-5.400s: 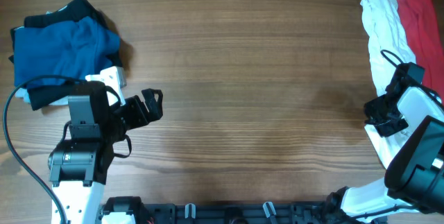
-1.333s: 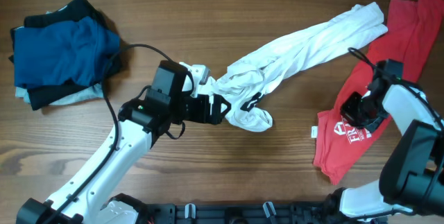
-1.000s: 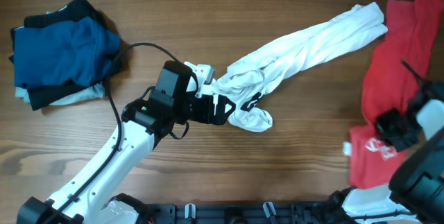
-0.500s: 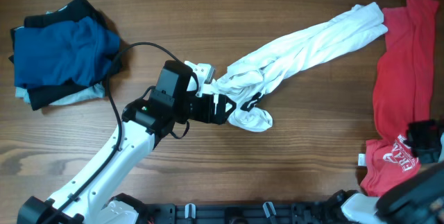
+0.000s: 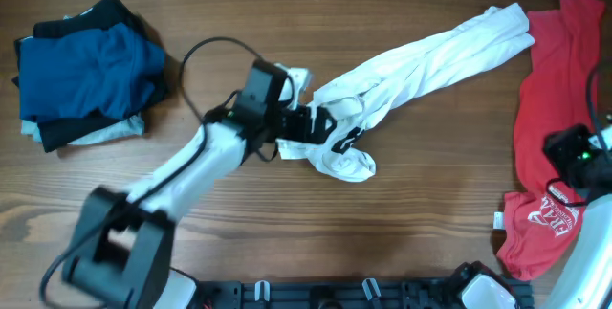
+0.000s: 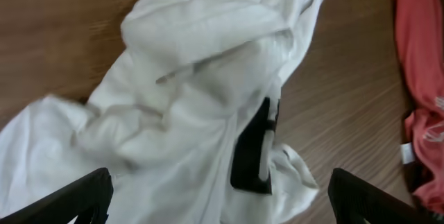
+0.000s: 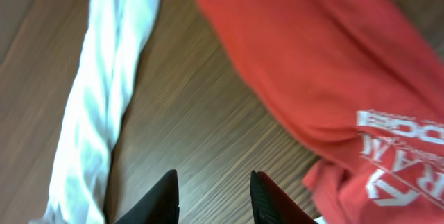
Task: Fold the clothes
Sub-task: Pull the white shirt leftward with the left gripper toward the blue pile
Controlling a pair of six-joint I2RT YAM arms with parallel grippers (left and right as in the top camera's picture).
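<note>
Our left tool (image 5: 314, 125) is spread wide open over the bunched end of the white shirt (image 5: 421, 65), gripping nothing. The white shirt lies twisted like a rope across the bench (image 5: 239, 223). The red shirt (image 5: 545, 89) lies just right of it. Our right tool (image 7: 216, 197) hangs there too, fingers apart and empty. The folded pile (image 5: 81, 70) sits well left of the white shirt.

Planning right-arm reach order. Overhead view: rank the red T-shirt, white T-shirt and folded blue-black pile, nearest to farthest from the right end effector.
1. Red T-shirt: right edge, just beside the right end effector.
2. White T-shirt: mid-table, stretched diagonally.
3. Folded blue-black pile: far left, top corner.
</note>
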